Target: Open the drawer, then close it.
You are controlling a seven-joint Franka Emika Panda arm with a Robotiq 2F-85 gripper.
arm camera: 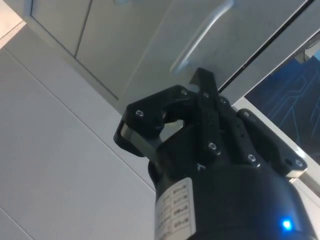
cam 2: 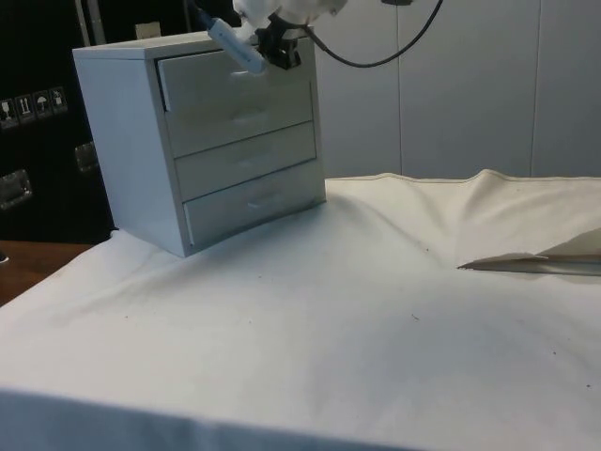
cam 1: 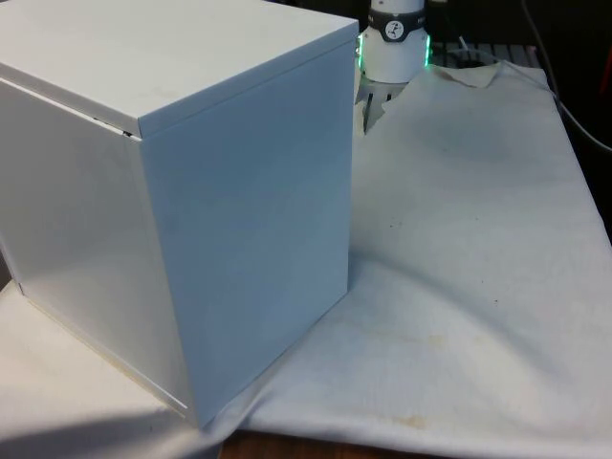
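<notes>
Side view — gripper (cam 2: pixel 280 52) at the chest's (cam 2: pixel 131 141) top drawer (cam 2: pixel 235 99), which stands slightly out. Wrist view — handle (arm camera: pixel 202 37) just beyond the fingertips, lying crosswise; fingers look nearly together, gripping nothing.

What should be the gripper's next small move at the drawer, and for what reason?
Probably push the top drawer further in. In the side view its front stands slightly out from the chest of drawers, and the gripper is against its upper edge, near the handle.
</notes>
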